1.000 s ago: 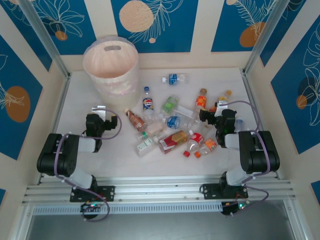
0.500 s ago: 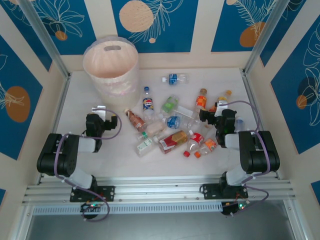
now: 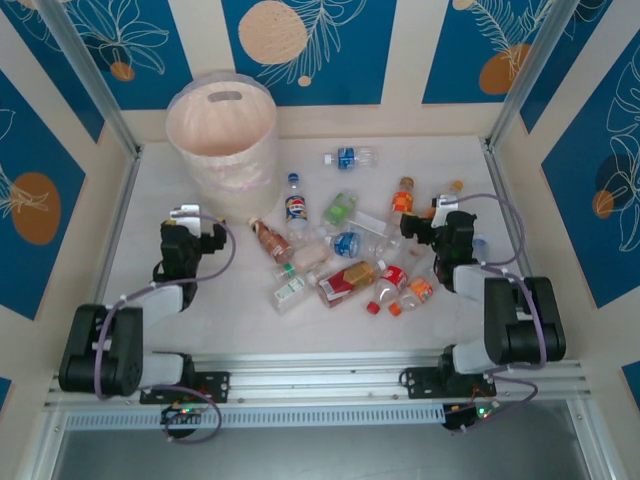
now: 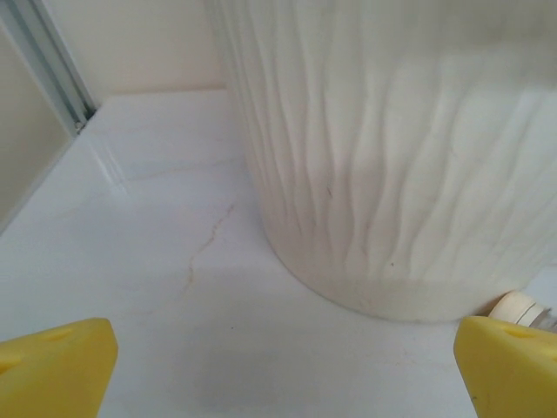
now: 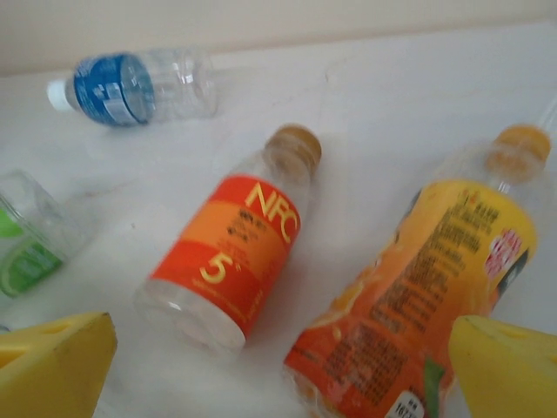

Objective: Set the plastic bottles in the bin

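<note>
Down on the bench [image 3: 150,250] now, with the plastic bottles [image 3: 345,280] strewn across the middle of the top view and the bin [image 3: 235,165] standing at upper left, well apart from most of them.

Over to the left pincer [image 3: 186,215]: spread wide, gripping nothing, nosed up close to the bin's ribbed wall, with a pale cap [image 4: 522,305] peeking in at lower right of its wrist view.

Across to the right pincer [image 3: 430,222]: likewise released and empty, hanging over an orange-labelled bottle [image 5: 235,252] and a yellow juice bottle [image 5: 418,287] lying just beside each other.

Trouble ahead? Plenty. Closing between those two neighbours could pinch both, or squirt one away, round and smooth as they look. Could also nudge the pile and send bottles rolling toward the bench edge. On the left, swinging so near the bin risks clipping its wall and shoving or tipping the tub.
</note>
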